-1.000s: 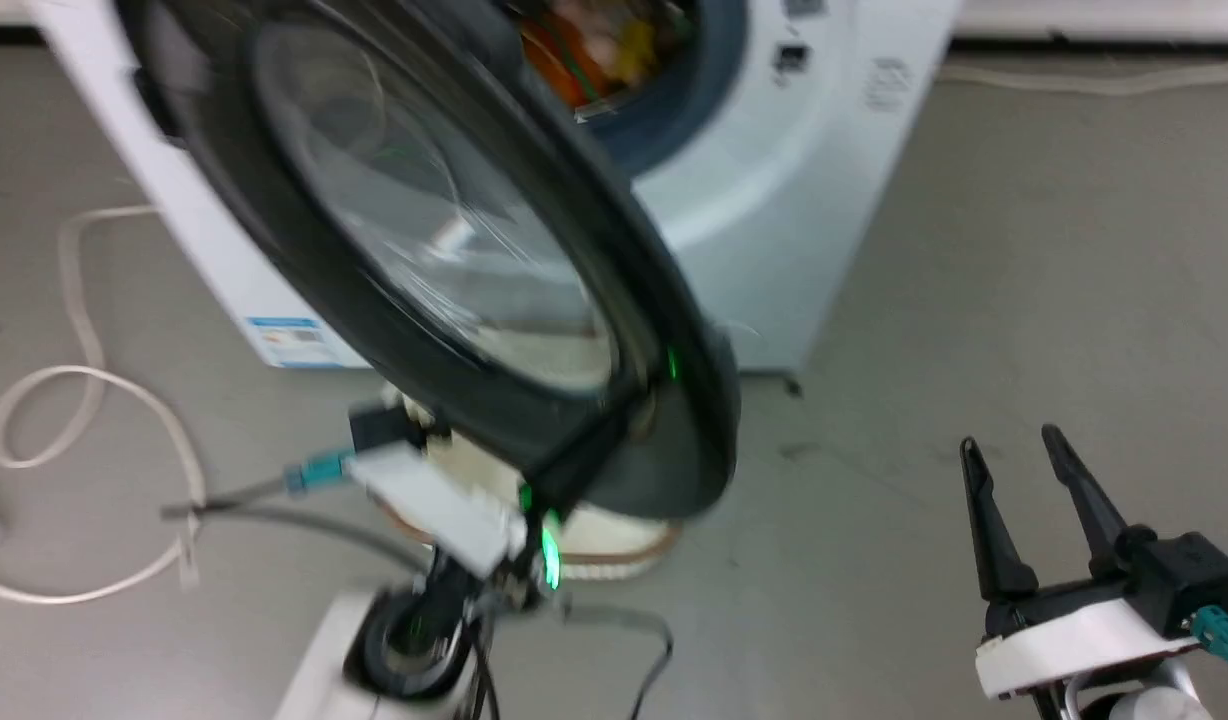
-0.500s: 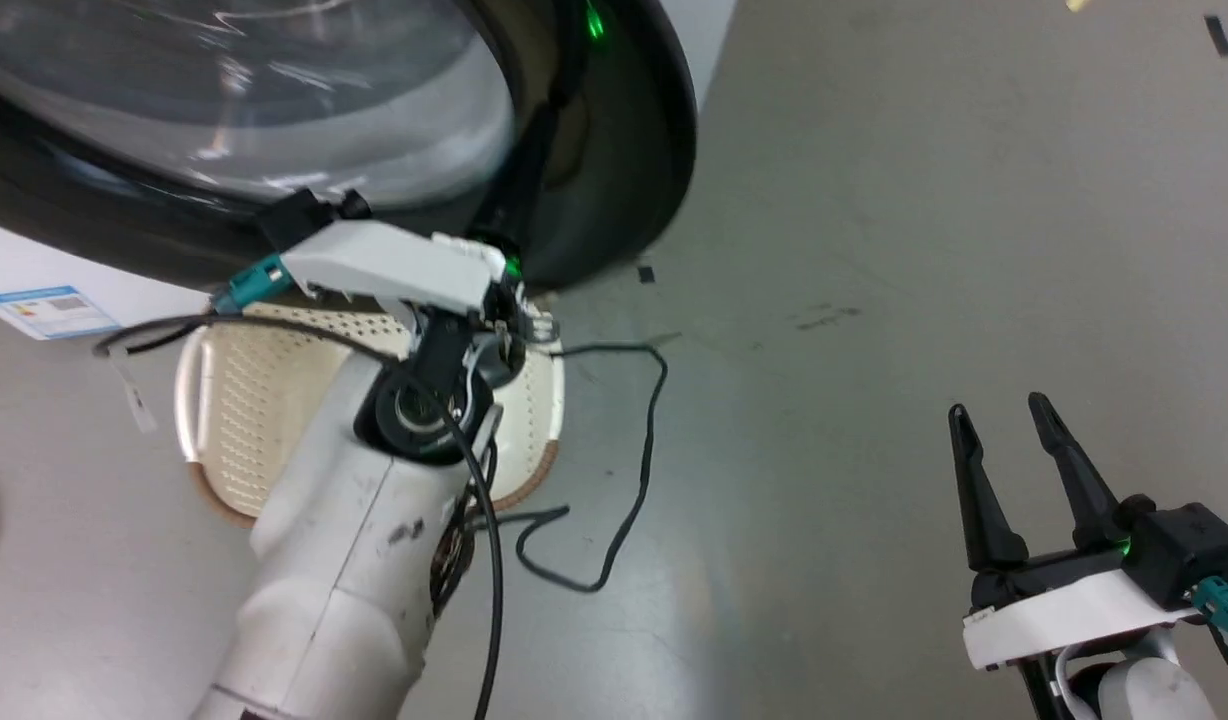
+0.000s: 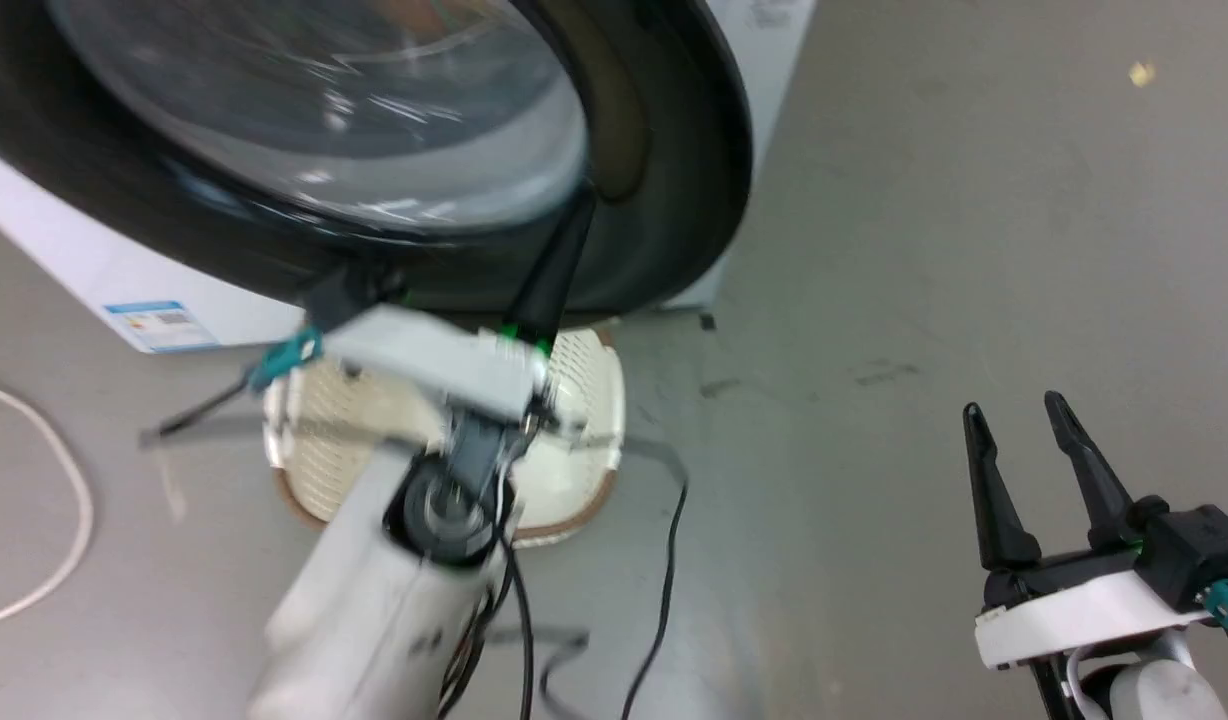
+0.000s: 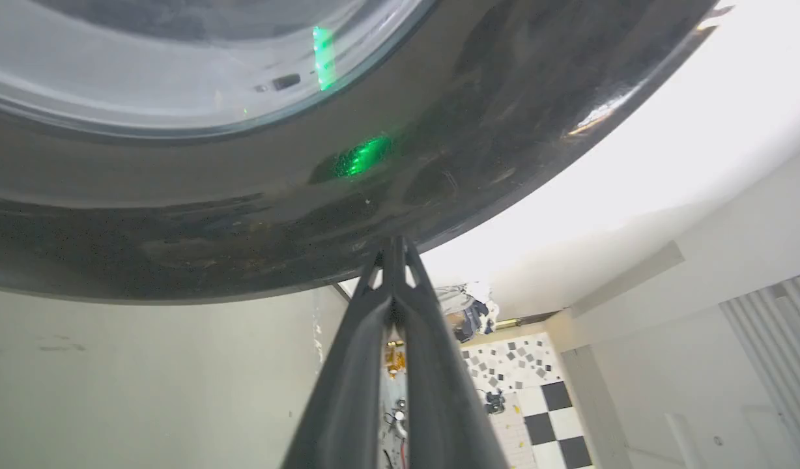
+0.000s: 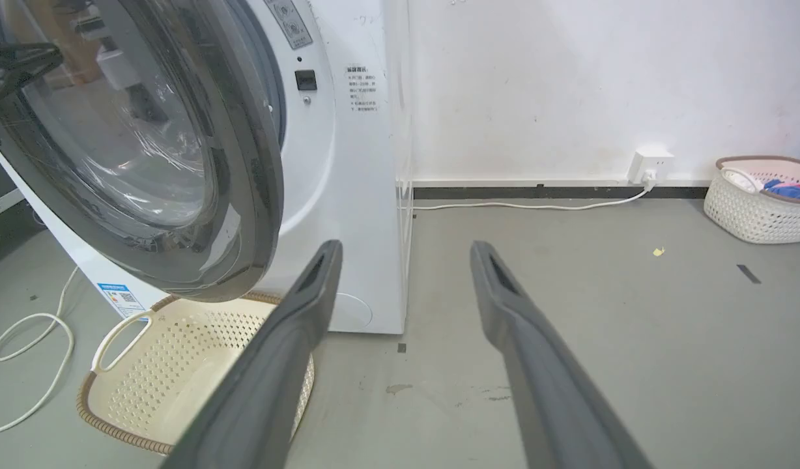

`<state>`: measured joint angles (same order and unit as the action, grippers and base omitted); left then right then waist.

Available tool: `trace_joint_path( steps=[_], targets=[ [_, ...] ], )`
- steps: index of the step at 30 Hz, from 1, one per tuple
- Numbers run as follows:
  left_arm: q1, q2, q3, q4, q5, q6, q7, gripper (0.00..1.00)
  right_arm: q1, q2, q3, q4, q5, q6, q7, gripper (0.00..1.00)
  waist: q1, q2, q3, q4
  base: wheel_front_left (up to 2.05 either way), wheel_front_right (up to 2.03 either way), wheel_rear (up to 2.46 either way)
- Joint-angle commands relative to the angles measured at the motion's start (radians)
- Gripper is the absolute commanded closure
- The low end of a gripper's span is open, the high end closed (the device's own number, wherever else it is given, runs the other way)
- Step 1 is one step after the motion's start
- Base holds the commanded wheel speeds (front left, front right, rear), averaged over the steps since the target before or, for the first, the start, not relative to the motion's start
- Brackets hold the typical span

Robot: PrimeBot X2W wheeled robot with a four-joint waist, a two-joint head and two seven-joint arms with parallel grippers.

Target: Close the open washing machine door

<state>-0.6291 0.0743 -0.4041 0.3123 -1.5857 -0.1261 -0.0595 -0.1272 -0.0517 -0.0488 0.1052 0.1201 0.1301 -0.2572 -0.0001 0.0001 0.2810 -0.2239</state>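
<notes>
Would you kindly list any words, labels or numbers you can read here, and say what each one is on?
Nothing can be read.
Printed notice on the washing machine front: too small.
Blue sticker low on its front: too small, blurred.
Control panel markings: too small.

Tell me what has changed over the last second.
The washing machine door has swung in toward the washing machine, with the shut left gripper against its black rim; the drum opening seen earlier is now hidden behind it in the head view. The door is still ajar. The head camera also shifted. The right gripper stayed open and empty, the cream basket on the floor.
</notes>
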Motion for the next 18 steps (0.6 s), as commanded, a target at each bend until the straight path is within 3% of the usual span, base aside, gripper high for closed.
trace_joint_path(
  steps=[1, 3, 4, 5, 6, 7, 8, 10, 11, 12, 13, 18],
  targets=[
    [0.059, 0.033, -0.018, -0.038, 0.050, -0.005, -0.028, 1.00, 0.016, 0.001, -0.003, -0.012, -0.010, 0.001, -0.005, 0.00, 0.0001, -0.0001, -0.062, 0.055, 0.00, 0.00, 0.00],
    [0.120, 0.076, -0.045, -0.082, 0.126, -0.005, -0.086, 1.00, 0.033, 0.001, -0.004, -0.021, -0.014, 0.001, -0.005, 0.00, 0.0001, -0.0001, -0.097, 0.081, 0.00, 0.00, 0.00],
    [0.154, 0.095, -0.053, -0.096, 0.160, -0.005, -0.124, 0.89, 0.041, 0.001, -0.003, -0.027, -0.015, 0.001, -0.005, 0.00, 0.0001, -0.0001, -0.113, 0.093, 0.00, 0.00, 0.00],
    [0.187, 0.113, -0.058, -0.106, 0.195, -0.005, -0.155, 0.29, 0.052, 0.001, -0.004, -0.032, -0.014, 0.001, -0.005, 0.00, 0.0001, -0.0001, -0.132, 0.107, 0.00, 0.00, 0.00],
    [0.187, 0.113, -0.058, -0.106, 0.195, -0.005, -0.155, 0.29, 0.052, 0.001, -0.004, -0.032, -0.014, 0.001, -0.005, 0.00, 0.0001, -0.0001, -0.132, 0.107, 0.00, 0.00, 0.00],
    [0.252, 0.149, -0.054, -0.124, 0.272, -0.005, -0.189, 0.00, 0.072, 0.001, -0.002, -0.044, -0.013, 0.001, -0.005, 0.00, 0.0001, -0.0001, -0.163, 0.129, 0.00, 0.00, 0.00],
    [0.252, 0.149, -0.054, -0.124, 0.272, -0.005, -0.189, 0.00, 0.072, 0.001, -0.002, -0.044, -0.013, 0.001, -0.005, 0.00, 0.0001, -0.0001, -0.163, 0.129, 0.00, 0.00, 0.00],
    [0.345, 0.169, 0.045, -0.156, 0.436, -0.005, -0.201, 0.00, 0.099, 0.001, 0.002, -0.066, -0.014, 0.001, -0.005, 0.00, 0.0001, -0.0001, -0.199, 0.164, 0.00, 0.00, 0.00],
    [0.345, 0.169, 0.045, -0.156, 0.436, -0.005, -0.201, 0.00, 0.099, 0.001, 0.002, -0.066, -0.014, 0.001, -0.005, 0.00, 0.0001, -0.0001, -0.199, 0.164, 0.00, 0.00, 0.00],
    [0.412, 0.150, 0.150, -0.194, 0.581, -0.005, -0.202, 0.00, 0.112, 0.001, 0.007, -0.081, -0.014, 0.001, -0.005, 0.00, 0.0001, -0.0001, -0.216, 0.183, 0.00, 0.00, 0.00],
    [0.412, 0.150, 0.150, -0.194, 0.581, -0.005, -0.202, 0.00, 0.112, 0.001, 0.007, -0.081, -0.014, 0.001, -0.005, 0.00, 0.0001, -0.0001, -0.216, 0.183, 0.00, 0.00, 0.00],
    [0.549, 0.075, 0.333, -0.279, 0.967, 0.006, -0.202, 0.00, 0.141, 0.001, 0.011, -0.107, -0.011, 0.001, -0.005, 0.00, 0.0001, -0.0001, -0.245, 0.227, 0.00, 0.00, 0.00]
  ],
)
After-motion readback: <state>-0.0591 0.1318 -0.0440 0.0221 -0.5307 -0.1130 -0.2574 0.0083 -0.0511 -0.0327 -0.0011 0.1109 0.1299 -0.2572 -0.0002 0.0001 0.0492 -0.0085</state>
